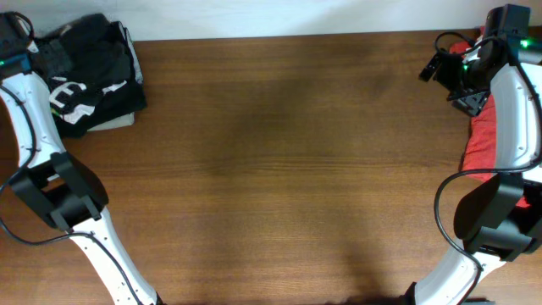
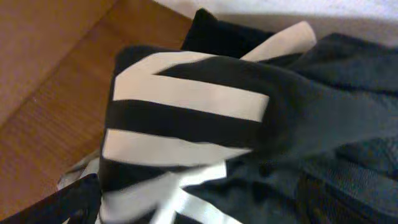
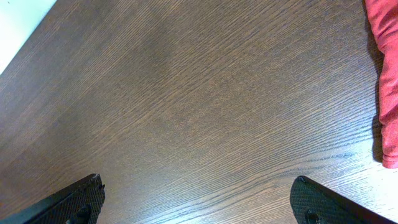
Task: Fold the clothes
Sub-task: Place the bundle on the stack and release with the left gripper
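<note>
Black T-shirt [image 1: 93, 72] bunched at far-left corner of wood surface [image 1: 279, 169]. The white block lettering is creased; the bars look like an "E", no whole word legible. Count: 1 black tee w/ print, 1 plain red-orange T-shirt [image 1: 487, 140] at right edge. Left hand [image 1: 30, 42] is over the black heap, grip open. Right hand [image 3: 199, 205] is released, fingers [image 3: 68, 202] wide apart above bare wood, red tee just beside.
</note>
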### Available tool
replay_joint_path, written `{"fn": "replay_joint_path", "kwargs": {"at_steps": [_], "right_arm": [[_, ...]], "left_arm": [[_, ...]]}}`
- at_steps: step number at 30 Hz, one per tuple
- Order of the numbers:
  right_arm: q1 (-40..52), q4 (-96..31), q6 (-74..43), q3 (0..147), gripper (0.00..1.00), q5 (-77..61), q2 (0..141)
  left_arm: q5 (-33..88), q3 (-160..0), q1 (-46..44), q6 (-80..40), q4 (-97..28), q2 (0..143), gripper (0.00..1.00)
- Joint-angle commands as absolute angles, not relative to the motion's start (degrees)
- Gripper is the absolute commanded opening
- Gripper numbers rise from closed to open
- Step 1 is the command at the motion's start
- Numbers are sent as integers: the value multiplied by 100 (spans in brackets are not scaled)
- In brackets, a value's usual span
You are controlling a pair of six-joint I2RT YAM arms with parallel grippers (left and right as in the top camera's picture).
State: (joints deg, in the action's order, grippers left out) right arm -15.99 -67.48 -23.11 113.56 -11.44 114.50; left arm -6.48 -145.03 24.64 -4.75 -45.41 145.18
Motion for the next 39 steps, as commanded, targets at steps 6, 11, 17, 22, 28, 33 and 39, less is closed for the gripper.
{"fn": "replay_joint_path", "kwargs": {"at_steps": [6,11,17,22,28,33,39], "right_arm": [[-1616,-6746,-2274,11428,99,-1087,11378],[-1616,-6746,-2274,11428,99,-1087,11378],[-1616,-6748,-2274,11428,99,-1087,11378],[-1616,-6748,-2274,11428,99,-1087,11378],[-1616,-6746,-2274,11428,99,-1087,11378],[-1616,-6748,-2274,11428,99,-1087,11378],[-1616,-6748,-2274,11428,99,-1087,11378]], "left_arm": [[-582,-14470,2268,-471,-4484,13487,75],[-580,-13887,2178,-473,-4298,13598,1],[-558,-12698,2174,-471,-4025,13917,1],[607,-12691,2174,-469,-4504,13804,1],[735,-12691,2176,-471,-3754,12790,0],[-867,-12689,2191,-467,-2687,12947,1],[-1002,-12689,2357,-270,-1905,14156,1]]}}
